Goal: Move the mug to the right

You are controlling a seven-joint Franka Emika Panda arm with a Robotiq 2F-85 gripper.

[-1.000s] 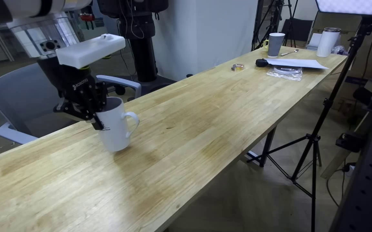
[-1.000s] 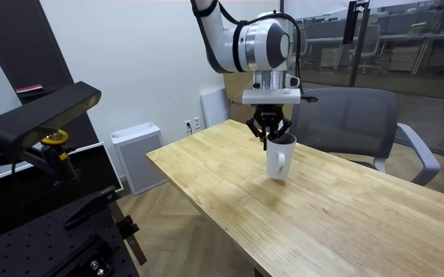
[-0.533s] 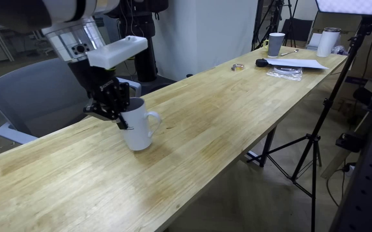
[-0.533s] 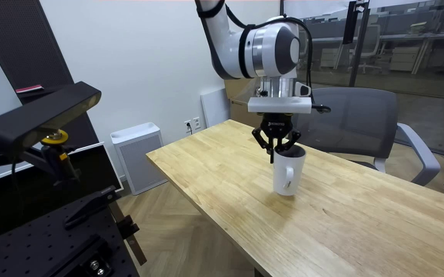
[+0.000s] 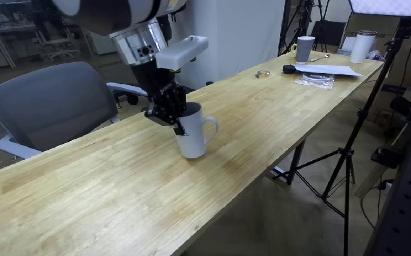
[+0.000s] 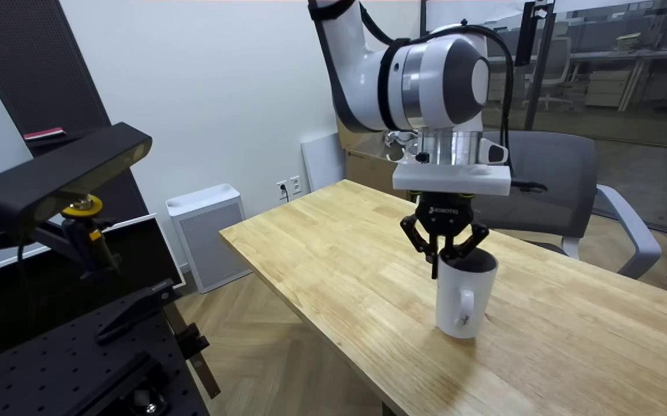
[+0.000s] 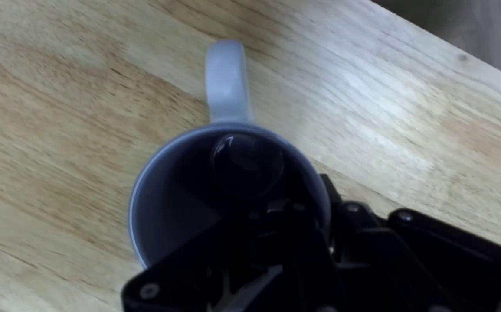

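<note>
The white mug (image 5: 194,141) is over the wooden table, slightly tilted, in both exterior views (image 6: 452,296). Its loop handle points away from the gripper. In the wrist view I look down into the mug's dark interior (image 7: 185,190), with the handle at the top. My gripper (image 5: 182,122) is shut on the mug's wall, with one finger inside the rim and one outside. The fingers also show in an exterior view (image 6: 442,263) and in the wrist view (image 7: 325,216). The inner fingertip is hidden in the mug. I cannot tell whether the base touches the table.
The long wooden table (image 5: 248,117) carries a grey cup (image 5: 304,49), a white tumbler (image 5: 362,48), a paper sheet (image 5: 328,69), a plastic bag (image 5: 315,81) and a tape roll (image 5: 262,74) at its far end. A grey chair (image 5: 56,106) stands against one edge.
The gripper has carried the mug along the table, to the right in an exterior view and nearer the camera and slightly right in an exterior view. The grip on the rim is unchanged.
</note>
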